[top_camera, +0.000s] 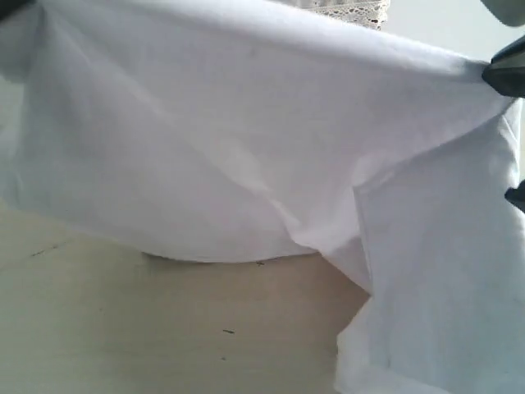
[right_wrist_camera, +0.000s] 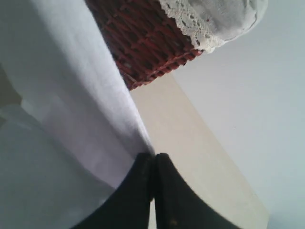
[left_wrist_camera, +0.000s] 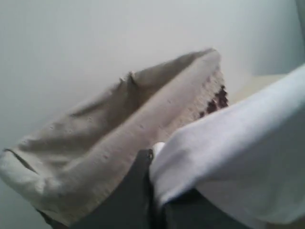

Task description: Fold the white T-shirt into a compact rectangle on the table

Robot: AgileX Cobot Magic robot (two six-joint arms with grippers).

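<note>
"Why are you hoisting the white T-shirt [top_camera: 246, 148]?"

"My left claw [left_wrist_camera: 151, 164] and right claw [right_wrist_camera: 153, 160] are both pinching its upper edge, holding it taut so it's hanging smooth over the counter [top_camera: 123, 328], probably for laying flat. Its long axis is running left-to-right across the frame's top."

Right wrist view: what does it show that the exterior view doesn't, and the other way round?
Only the right wrist view: the wicker basket's red-brown weave. Only the exterior view: the shirt stretched wide and lifted, tiny dark specks on the table. Both: the shirt, the pale table, the liner's lace trim.
</note>
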